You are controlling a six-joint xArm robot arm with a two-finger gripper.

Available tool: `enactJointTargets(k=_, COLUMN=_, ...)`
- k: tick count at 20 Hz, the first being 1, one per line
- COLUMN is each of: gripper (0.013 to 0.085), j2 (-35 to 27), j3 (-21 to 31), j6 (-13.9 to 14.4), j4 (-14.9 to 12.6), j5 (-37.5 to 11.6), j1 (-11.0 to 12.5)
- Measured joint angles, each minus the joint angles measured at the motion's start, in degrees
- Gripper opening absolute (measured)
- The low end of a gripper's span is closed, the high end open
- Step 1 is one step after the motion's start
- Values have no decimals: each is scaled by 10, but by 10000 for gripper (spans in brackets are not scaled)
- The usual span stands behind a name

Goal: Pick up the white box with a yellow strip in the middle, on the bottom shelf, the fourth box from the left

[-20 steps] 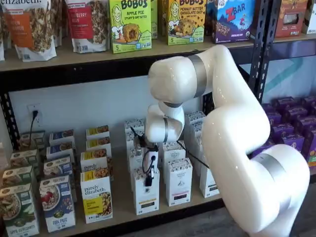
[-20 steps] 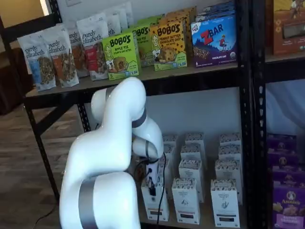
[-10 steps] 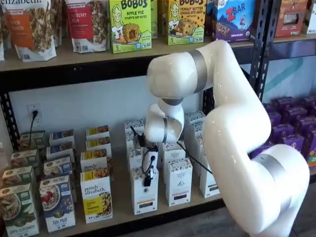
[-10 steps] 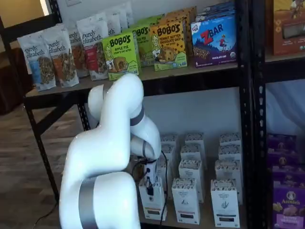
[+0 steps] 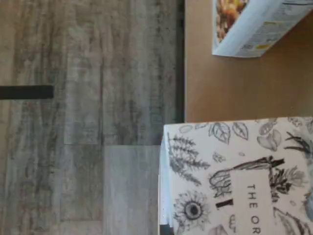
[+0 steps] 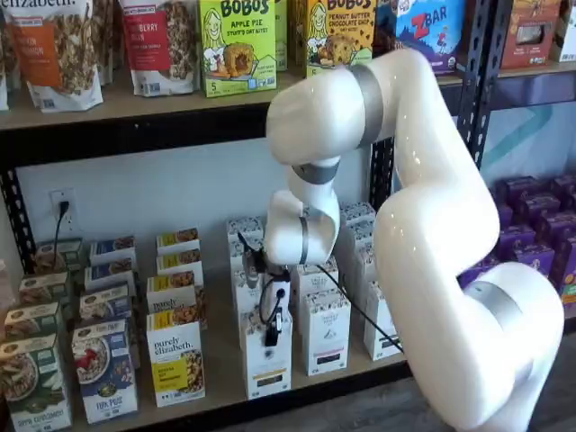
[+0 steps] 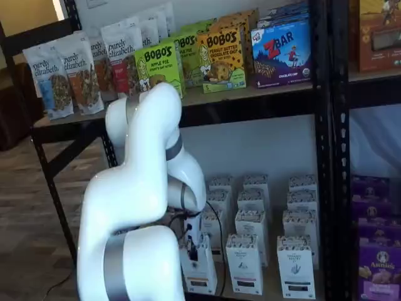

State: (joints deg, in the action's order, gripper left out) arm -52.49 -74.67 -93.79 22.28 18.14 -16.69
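Observation:
The white box (image 6: 267, 364) is held just off the front of the bottom shelf (image 6: 221, 360), a dark label low on its front. It also shows in a shelf view (image 7: 200, 277). My gripper (image 6: 270, 331) comes down on its top, black fingers closed on it, a cable looping beside them. It shows in a shelf view (image 7: 193, 252) too. In the wrist view the box's top (image 5: 234, 176), printed with plant drawings, reaches out past the shelf's dark front rail over the wood floor.
A "purely elizabeth" box (image 6: 176, 360) stands left of the held box and shows in the wrist view (image 5: 254, 24). Like white cartons (image 6: 326, 331) stand close on the right and behind. The upper board (image 6: 135, 106) with bags is overhead. Purple boxes (image 6: 531, 225) fill the right bay.
The arm's upper joints have risen and swung back. The gripper and the white box have shifted a little toward the shelf's front edge.

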Motion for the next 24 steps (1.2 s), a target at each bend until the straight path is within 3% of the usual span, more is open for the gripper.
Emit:
enactJointTargets(k=6, gripper=490, j2=63, j3=77, j6=28, j4=-23, j5=1, j1=-9)
enactJointTargets(k=10, gripper=490, j2=105, j3=120, j6=22, j4=-14, j5=7, j1=-12)
enactJointTargets(k=17, gripper=490, j2=190, j3=199, j6=42, j4=-39, j5=30, j1=-6)
enactJointTargets(k=24, gripper=490, j2=291, j3=281, j6=38, j4=-39, j5=47, j1=0)
